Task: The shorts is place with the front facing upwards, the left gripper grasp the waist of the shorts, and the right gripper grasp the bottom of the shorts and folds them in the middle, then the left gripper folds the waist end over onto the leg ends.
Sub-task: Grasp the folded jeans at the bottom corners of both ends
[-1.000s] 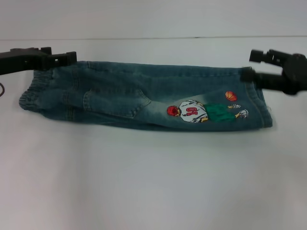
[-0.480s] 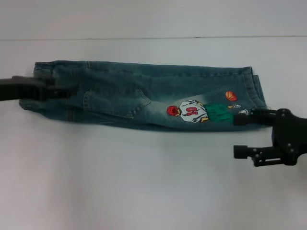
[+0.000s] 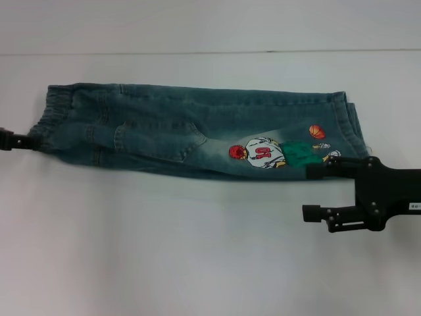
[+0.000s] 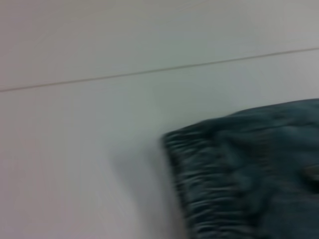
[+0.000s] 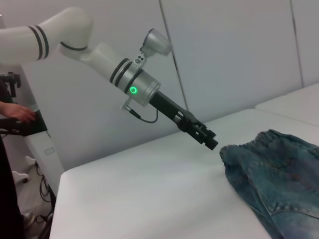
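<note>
Now folded shorts [image 3: 197,128] lying flat, right gripper [image 3: 314,192] jaws open at hem, left gripper [image 3: 18,141] jaws unclear beside waist.

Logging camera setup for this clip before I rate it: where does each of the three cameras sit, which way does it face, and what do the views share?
Head view: on the robot's head, looking forward and down at the table; shows the shorts, right gripper, and left gripper at the frame edge.
Left wrist view: on the left arm, facing the elastic waist; no robot parts show.
Right wrist view: on the right arm, looking along the table at the left arm; its own fingers are unseen.
Shared: all three show the shorts.
</note>
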`<state>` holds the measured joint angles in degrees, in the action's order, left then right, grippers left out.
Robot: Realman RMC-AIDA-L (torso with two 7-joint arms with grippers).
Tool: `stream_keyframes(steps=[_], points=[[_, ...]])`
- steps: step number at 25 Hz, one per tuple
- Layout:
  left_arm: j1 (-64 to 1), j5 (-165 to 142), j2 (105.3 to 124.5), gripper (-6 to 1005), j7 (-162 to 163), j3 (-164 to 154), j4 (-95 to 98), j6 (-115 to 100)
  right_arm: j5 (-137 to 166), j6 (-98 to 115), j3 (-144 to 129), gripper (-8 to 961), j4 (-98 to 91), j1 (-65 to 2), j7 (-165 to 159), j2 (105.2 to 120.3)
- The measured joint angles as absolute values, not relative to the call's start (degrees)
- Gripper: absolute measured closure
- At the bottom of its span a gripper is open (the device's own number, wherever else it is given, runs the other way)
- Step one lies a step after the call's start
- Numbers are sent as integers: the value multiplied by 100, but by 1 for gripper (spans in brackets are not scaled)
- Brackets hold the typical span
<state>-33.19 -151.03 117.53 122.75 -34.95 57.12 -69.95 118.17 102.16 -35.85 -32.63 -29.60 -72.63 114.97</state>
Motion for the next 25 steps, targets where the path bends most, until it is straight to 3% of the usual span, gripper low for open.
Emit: stream_keyframes(steps=[17, 25], points=[[-3582, -15319, 11766, 109, 12345, -4013, 5027, -6309, 11821, 10082, -3603, 68, -3093, -2960, -7166, 11487], [-3615, -15326, 11787, 250, 12322, -4127, 5017, -6277, 11789, 10082, -3568, 69, -3050, -2928, -7160, 11451]])
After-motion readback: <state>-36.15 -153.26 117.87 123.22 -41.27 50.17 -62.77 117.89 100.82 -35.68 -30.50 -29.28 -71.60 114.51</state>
